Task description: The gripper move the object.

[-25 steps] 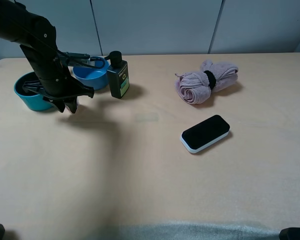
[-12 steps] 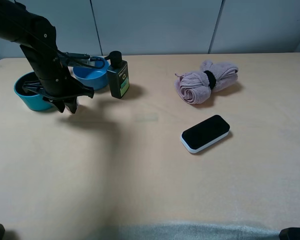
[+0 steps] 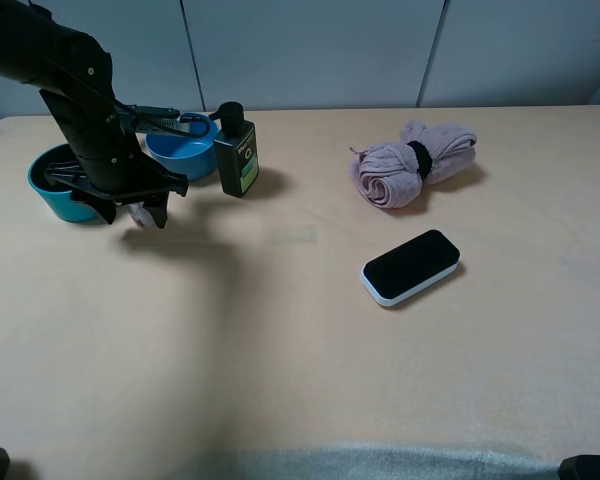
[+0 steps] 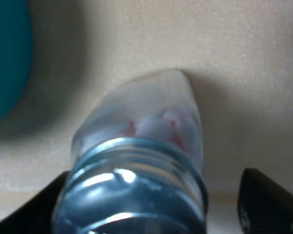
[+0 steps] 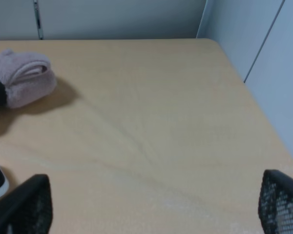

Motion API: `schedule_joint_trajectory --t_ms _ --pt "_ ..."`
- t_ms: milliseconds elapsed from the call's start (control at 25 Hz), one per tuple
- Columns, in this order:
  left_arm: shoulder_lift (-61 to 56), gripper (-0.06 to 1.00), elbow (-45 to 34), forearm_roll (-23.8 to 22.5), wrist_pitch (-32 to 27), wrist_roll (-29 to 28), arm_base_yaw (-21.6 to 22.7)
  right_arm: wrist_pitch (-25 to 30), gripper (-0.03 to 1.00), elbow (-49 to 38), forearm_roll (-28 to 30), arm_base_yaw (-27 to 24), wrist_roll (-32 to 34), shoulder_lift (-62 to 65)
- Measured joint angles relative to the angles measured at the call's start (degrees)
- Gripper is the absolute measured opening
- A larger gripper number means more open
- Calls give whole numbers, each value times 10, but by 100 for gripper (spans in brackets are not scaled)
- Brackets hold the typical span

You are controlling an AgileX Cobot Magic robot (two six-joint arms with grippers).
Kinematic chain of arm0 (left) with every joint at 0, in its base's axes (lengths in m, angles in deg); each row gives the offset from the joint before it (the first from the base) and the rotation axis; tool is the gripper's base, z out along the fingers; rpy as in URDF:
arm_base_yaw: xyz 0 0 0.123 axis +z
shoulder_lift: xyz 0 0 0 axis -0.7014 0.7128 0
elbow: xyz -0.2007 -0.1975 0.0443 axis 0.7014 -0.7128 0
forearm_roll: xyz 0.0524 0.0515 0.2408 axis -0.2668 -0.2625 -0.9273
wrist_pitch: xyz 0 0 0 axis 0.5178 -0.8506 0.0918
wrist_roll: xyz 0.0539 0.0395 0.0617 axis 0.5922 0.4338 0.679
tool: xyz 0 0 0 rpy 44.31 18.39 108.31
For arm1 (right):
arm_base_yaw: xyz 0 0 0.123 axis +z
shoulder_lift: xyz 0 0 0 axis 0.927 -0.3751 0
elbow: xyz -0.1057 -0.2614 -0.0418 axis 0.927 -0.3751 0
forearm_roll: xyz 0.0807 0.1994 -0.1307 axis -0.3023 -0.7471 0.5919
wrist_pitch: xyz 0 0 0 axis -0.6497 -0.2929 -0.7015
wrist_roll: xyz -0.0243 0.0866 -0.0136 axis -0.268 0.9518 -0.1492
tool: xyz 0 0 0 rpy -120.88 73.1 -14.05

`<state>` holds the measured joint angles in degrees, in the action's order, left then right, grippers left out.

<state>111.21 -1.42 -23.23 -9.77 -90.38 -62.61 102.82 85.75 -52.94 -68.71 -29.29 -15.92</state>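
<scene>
The small clear glass jar (image 3: 140, 216) with a ribbed silver cap and pale pink contents sits on the table at the left, next to the teal bowl. My left gripper (image 3: 132, 212) points down over it with its dark fingers spread on either side. In the left wrist view the jar (image 4: 141, 146) lies between the two fingers (image 4: 263, 200), which stand apart from it without touching; the left gripper (image 4: 154, 200) is open. My right gripper (image 5: 151, 202) is open and empty over bare table, and I cannot make it out in the exterior high view.
A teal bowl (image 3: 50, 195) and a blue bowl (image 3: 180, 155) stand behind the left gripper. A black pump bottle (image 3: 236, 152) with a green label stands to its right. A rolled pink towel (image 3: 412, 162) and a black-and-white case (image 3: 410, 266) lie at the right.
The left gripper's fingers have spread apart, and the jar now shows between them on the table. The arm itself has hardly moved.
</scene>
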Motion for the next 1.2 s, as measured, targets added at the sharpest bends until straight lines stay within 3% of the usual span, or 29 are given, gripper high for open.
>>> schedule_joint_trajectory --t_ms 720,1200 --pt "-3 77 0 0 -19 -1 0 0 64 0 0 0 0 0" --pt "-72 77 0 -2 -63 -1 0 0 64 0 0 0 0 0"
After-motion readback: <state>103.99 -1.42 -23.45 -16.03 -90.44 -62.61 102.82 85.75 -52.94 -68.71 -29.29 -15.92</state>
